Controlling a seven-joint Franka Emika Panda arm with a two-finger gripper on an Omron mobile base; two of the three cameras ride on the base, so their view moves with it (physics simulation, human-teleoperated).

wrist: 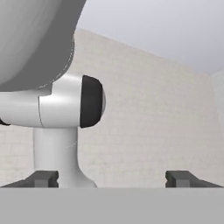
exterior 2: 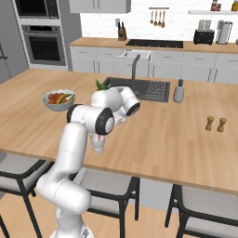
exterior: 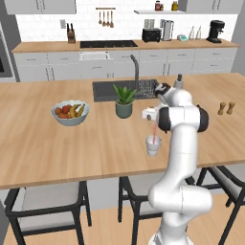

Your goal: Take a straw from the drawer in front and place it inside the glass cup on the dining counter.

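The straw [exterior: 154,130] stands upright in the cup [exterior: 153,145], its red top rising above the rim, and the cup sits on the wood surface [exterior: 57,143] near its front edge, in front of the plant [exterior: 124,101]. In the right base view the cup [exterior 2: 97,144] is mostly hidden behind the arm's elbow, with a bit of red straw [exterior 2: 96,137] showing. The hand [wrist: 112,178] is wide: in the hand view its two dark fingertips [wrist: 43,178] stand far apart at the bottom with nothing between them, facing a pale tiled wall. In the left base view the white wrist sits just above the straw, but the fingers cannot be made out there. To the left of the plant is a bowl [exterior: 70,112] of fruit; behind it the dark sink [exterior: 107,89] and tap [exterior: 136,67] are set into the surface. Two small brown shakers [exterior: 226,108] stand close together to the right.
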